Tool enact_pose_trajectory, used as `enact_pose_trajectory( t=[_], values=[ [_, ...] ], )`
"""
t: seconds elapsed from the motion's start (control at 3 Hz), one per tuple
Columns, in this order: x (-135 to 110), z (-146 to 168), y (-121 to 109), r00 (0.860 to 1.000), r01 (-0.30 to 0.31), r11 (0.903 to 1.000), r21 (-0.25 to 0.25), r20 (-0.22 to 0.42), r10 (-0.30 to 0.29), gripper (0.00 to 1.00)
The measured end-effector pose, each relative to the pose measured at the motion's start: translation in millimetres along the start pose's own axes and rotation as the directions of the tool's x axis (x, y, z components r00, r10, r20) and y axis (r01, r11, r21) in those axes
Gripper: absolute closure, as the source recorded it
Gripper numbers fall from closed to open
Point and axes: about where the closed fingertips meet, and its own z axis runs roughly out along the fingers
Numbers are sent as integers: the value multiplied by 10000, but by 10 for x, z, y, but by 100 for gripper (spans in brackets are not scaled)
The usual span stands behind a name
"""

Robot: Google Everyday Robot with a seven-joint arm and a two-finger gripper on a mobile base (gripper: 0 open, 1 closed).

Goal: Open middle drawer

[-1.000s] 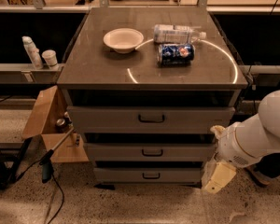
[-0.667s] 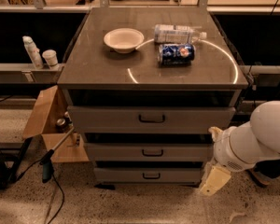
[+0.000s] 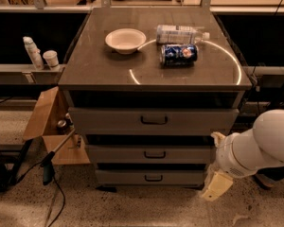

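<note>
Jaws of the gripper (image 3: 212, 165) stood apart just right of the middle drawer (image 3: 128, 154), whose horizontal bar handle (image 3: 155, 154) lay leftward, level with them.

Speckled floor (image 3: 142, 212), warm dim light. Grey counter (image 3: 99, 74) mid-frame, open cardboard box (image 3: 40, 119) at its left. Robot hand (image 3: 214, 181) low, right of cabinet front.

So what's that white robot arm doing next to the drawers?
The robot is meant to open the middle drawer of the grey cabinet. Its gripper is by the cabinet's lower right corner, off to the side of the drawer's small dark handle, not touching it. On top are a bowl, a water bottle and a tipped-over soda can.
</note>
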Motion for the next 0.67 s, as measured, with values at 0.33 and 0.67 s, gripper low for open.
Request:
enact_pose_trajectory(
  t=[0.33,0.67],
  values=[
    [162,261,45,9999,-169,9998,49,13,169,0],
    [240,428,76,9999,-116,9995,298,1,116,0]
  ],
)
